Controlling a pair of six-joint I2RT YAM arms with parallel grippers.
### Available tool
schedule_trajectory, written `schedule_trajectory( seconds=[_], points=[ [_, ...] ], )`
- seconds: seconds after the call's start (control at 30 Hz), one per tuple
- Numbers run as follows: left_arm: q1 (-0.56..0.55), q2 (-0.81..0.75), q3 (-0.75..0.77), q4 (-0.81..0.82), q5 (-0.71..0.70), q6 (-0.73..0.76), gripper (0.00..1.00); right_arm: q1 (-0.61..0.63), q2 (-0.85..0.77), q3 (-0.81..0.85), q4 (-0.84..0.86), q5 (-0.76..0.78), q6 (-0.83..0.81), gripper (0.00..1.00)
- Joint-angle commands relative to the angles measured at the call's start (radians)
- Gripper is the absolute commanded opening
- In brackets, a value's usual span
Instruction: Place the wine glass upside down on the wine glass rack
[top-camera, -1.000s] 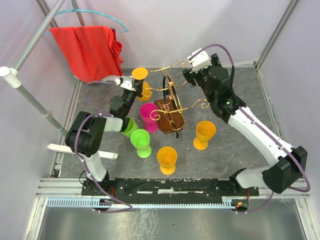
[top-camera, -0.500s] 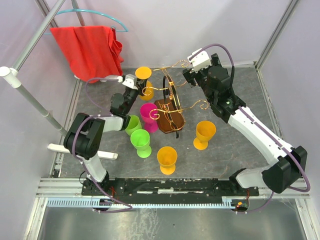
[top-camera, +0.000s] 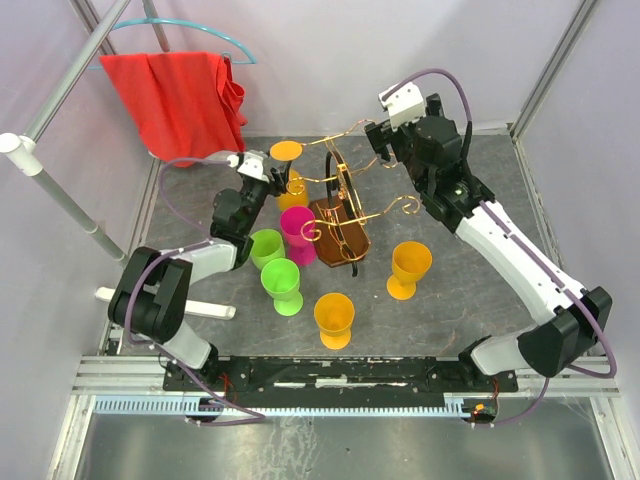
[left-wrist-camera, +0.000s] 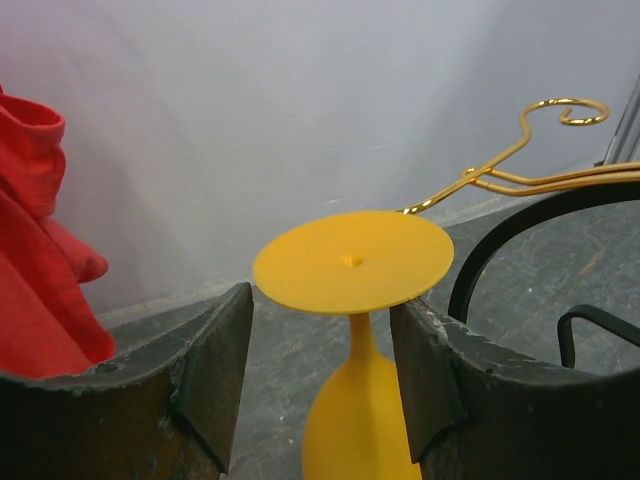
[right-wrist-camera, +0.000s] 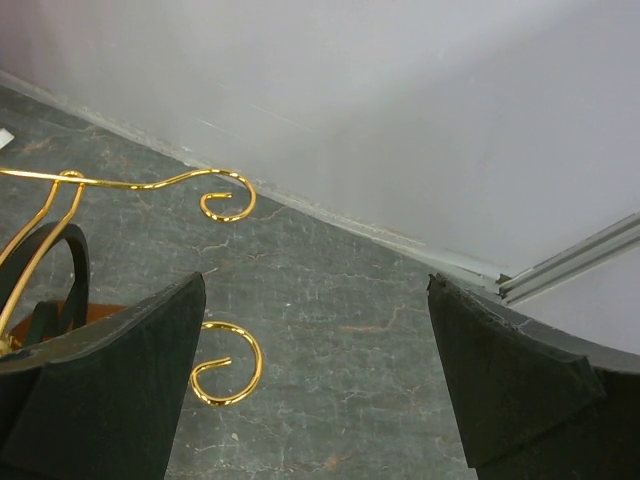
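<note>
A yellow-orange wine glass (top-camera: 287, 151) stands upside down, foot up, at the left tip of the wine glass rack (top-camera: 340, 212), a gold wire stand on a brown base. I cannot tell whether the wire bears it. In the left wrist view the glass (left-wrist-camera: 352, 262) sits between my left gripper's (left-wrist-camera: 320, 380) fingers. The left finger (left-wrist-camera: 215, 360) is clearly apart from the bowl and the right one is close beside it. A gold arm (left-wrist-camera: 520, 130) runs behind the foot. My right gripper (top-camera: 380, 145) is open and empty above the rack's far arms (right-wrist-camera: 225, 205).
A magenta glass (top-camera: 297, 230), two green glasses (top-camera: 267, 245) (top-camera: 282, 285) and two orange glasses (top-camera: 334, 318) (top-camera: 410, 268) stand upright around the rack's base. A red cloth (top-camera: 180, 100) hangs on a hanger at the far left. Walls close the back and sides.
The glass's foot has shifted slightly right, towards the rack arm. The left arm's elbow has drawn back to the near left. The right gripper has moved a little farther back.
</note>
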Motion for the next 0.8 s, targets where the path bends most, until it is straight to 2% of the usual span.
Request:
schedule_trajectory(
  seconds=[0.0,0.47,0.6,0.77],
  points=[
    [-0.004,-0.070,-0.020,-0.065,-0.052,0.066,0.65,-0.018,0.013,0.092,-0.059,0.040,0.060,1.00],
    [0.024,-0.262,-0.121,-0.229,-0.092,0.084,0.71,-0.109,0.051,0.215,-0.319,0.101,0.242,1.00],
    [0.038,-0.331,-0.067,-0.375,-0.129,0.071,0.71,-0.133,0.056,0.229,-0.449,0.137,0.316,1.00],
    [0.040,-0.374,0.090,-0.599,-0.209,0.071,0.77,-0.180,0.017,0.188,-0.587,0.166,0.430,1.00]
  ],
)
